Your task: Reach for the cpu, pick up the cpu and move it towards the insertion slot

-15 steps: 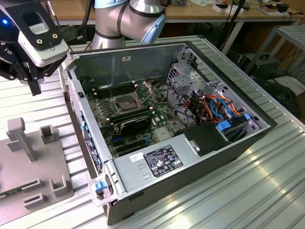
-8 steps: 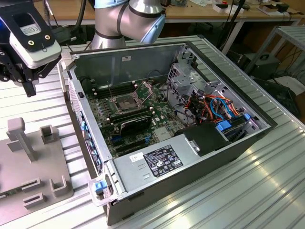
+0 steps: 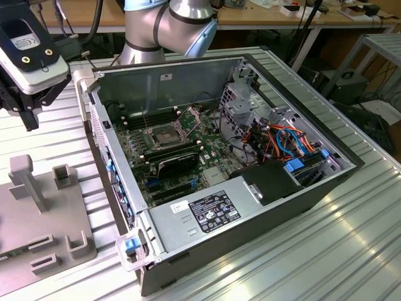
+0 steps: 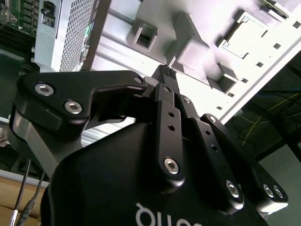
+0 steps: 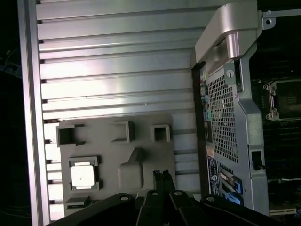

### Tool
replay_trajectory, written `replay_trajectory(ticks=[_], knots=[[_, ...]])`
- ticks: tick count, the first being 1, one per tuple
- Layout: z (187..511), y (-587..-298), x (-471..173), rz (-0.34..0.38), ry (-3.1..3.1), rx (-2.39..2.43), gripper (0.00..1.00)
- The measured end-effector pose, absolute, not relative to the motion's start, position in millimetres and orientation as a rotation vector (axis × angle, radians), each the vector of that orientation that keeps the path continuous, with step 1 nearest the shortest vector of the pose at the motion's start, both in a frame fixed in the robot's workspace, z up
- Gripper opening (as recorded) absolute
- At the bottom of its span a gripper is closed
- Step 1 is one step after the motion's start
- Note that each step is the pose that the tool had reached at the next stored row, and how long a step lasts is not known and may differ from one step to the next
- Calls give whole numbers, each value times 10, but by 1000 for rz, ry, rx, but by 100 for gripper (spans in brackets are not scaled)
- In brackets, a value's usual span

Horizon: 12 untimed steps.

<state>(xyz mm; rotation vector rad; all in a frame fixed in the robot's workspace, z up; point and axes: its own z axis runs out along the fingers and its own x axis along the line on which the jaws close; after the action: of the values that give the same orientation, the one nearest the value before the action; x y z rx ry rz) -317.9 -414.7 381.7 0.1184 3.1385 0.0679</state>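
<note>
Claw [image 5: 162, 175] — empty, apart from cpu [image 5: 83, 175]

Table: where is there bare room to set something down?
Bare ribbed table lies at the exterior view's right of the computer case, plus a narrow strip between case and grey fixture plate. Crowded: inside the case, and the plate, with the cpu seated in it.

The work surface is a table [image 3: 313, 251] of ribbed aluminium profiles, with parallel grooves running along its top; it also appears in the first wrist view [image 5: 117, 70].

Two items rest directly on it:
- An open computer case [image 3: 156, 81], lying on its side with the interior facing up.
- A grey fixture plate [image 3: 37, 219] with raised blocks and recessed pockets, at the exterior view's left, just beside the case and not touching it.
</note>
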Motion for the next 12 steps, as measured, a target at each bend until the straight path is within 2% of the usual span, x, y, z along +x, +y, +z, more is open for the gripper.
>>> replay_trajectory(ticks=[12], knots=[[3816, -4186, -3285, 68, 3139, 119, 11]])
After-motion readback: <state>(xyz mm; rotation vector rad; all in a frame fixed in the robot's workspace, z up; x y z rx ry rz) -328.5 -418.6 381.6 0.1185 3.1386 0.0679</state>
